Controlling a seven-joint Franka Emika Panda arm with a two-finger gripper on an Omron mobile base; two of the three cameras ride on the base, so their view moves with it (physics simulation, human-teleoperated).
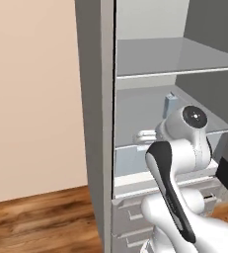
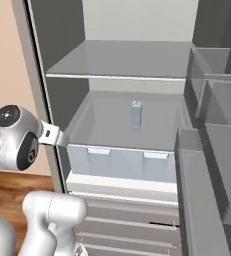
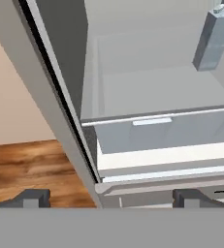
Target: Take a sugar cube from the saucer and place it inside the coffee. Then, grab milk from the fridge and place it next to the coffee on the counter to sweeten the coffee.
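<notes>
Milk (image 2: 136,114) upright on fridge (image 2: 137,60) shelf (around the middle), drawers (image 2: 127,165) below, claw (image 3: 111,197) before the fridge.

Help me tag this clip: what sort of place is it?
Likely a kitchen, at an open fridge: grey shelves, a pale drawer, a milk carton standing inside, wood floor beside it.

— What stands inside the fridge (image 1: 98,123)?
— The milk (image 1: 170,105), upright around the middle of a shelf (image 1: 135,111), partly hidden behind the white arm (image 1: 177,163).
— And beside the fridge?
— Beige wall (image 1: 34,99) over wooden floor (image 1: 41,222).
</notes>
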